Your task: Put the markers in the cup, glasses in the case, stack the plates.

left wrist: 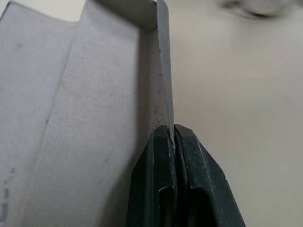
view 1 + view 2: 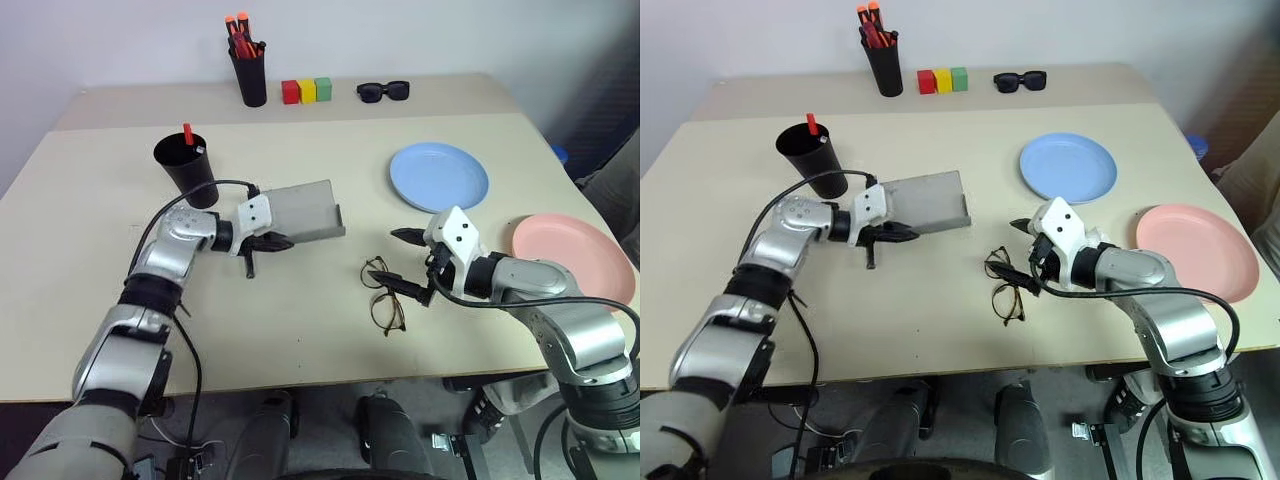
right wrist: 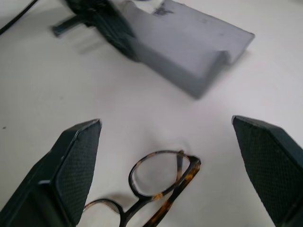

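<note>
- The left hand [image 2: 268,243] is closed on the near edge of the case [image 2: 305,212]; in the left wrist view its two fingers [image 1: 189,189] are seen pinched flat on a thin grey wall of the case [image 1: 163,71].
- The case is found mid-desk, just beside the cup [image 2: 187,170], with a red marker [image 2: 187,133] seen standing in the cup.
- The right hand [image 2: 408,262] is held wide open, with its fingers [image 3: 78,165] set to either side of the glasses [image 3: 161,184], apart from the frame.
- The glasses [image 2: 385,297] are laid flat on the desk [image 2: 90,260], well clear of the front edge, with bare surface between them and the case.
- The blue plate [image 2: 439,176] and the pink plate [image 2: 572,257] are laid apart on the right; the pink one is seen close to the desk's right edge.
- A pen holder [image 2: 247,72], coloured blocks [image 2: 306,91] and sunglasses [image 2: 383,91] are lined along the far edge.
- Open surface is left at the near left corner.
</note>
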Controlling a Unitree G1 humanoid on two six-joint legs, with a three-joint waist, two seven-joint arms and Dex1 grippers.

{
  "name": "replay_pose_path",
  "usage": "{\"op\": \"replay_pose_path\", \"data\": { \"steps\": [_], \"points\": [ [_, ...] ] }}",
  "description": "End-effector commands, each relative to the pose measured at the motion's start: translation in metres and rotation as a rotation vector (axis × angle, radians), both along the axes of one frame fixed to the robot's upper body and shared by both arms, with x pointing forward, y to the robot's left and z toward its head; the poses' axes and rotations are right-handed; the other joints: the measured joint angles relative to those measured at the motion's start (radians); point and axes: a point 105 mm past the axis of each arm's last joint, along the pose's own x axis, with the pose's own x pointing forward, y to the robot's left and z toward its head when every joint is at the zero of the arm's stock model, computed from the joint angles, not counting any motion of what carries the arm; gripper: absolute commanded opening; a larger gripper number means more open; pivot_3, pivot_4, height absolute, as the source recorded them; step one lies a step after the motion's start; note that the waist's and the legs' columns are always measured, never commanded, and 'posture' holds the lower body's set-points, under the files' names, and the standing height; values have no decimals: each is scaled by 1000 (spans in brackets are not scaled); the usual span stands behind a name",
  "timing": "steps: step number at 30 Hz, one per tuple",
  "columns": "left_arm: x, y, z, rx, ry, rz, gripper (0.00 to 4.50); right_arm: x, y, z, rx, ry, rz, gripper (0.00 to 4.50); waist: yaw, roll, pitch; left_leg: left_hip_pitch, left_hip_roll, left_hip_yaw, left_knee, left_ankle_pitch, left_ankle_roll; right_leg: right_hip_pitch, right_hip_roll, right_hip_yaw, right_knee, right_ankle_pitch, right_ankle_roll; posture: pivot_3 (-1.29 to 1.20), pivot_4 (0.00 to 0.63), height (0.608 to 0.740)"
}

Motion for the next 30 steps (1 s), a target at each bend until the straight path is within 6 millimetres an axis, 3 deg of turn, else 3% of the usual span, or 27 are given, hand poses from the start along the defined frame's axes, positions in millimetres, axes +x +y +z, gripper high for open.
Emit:
{"op": "replay_pose_path", "data": {
  "steps": [1, 3, 4, 6, 8, 16, 23, 28, 30],
  "points": [
    [-20, -2, 13, 18, -19, -73, 57, -4, 0, 14, 26, -16, 8, 4500, 2, 0, 0, 0, 0, 0, 0, 0, 0, 0, 0, 0, 0, 0, 0, 0, 150, 740],
    [-26, 0, 12, 8, 4, -56, 57, -3, -3, 10, 18, 13, -5, 4500, 5, 0, 0, 0, 0, -1, 0, 0, 0, 0, 0, 0, 0, -1, -2, 0, 150, 740],
    [-26, 1, 13, -1, 14, -39, 299, -4, -4, 8, 13, 28, -10, 4500, 7, 0, 0, 0, 0, -1, 0, 0, 0, 1, -1, 0, -1, -1, -2, 0, 150, 740],
    [-26, 1, 17, -14, -28, -20, 955, -5, -6, 4, 13, 72, -24, 4500, 8, 0, 0, 0, 0, -1, 0, 0, 0, 1, -1, 0, -1, -2, -3, 0, 150, 740],
    [-26, 1, 21, -30, -61, -6, 1890, -6, -8, 2, 18, 99, -33, 4500, 6, 0, 0, 0, 0, -1, 0, 0, 0, 1, -1, 0, -1, -2, -3, 0, 150, 740],
    [-29, 2, 61, -222, -208, 64, 1890, -14, -17, -11, 50, 269, -104, 4500, 4, 0, 0, 0, 0, -2, 0, 0, 1, 0, -1, 0, -1, -1, -2, 0, 150, 740],
    [-91, -2, 37, -251, -145, -7, 1890, -16, -16, -22, 161, 419, -167, 4500, 2, 1, -1, 1, 3, 0, -1, -1, 2, 0, -1, 2, -1, -2, -3, 0, 150, 740],
    [-105, -1, 22, -228, -133, 15, 1890, -14, -16, -29, 183, 478, -197, 4500, 15, 2, -1, 0, 3, 0, 0, -2, 2, 2, -1, 2, -4, -3, -6, 0, 150, 740],
    [-108, -1, 18, -226, -129, 29, 1962, -13, -16, -32, 192, 499, -208, 3986, 17, 2, -1, 0, 4, 1, 0, -2, 2, 1, -1, 2, -5, -3, -6, 0, 150, 740]
  ]
}}
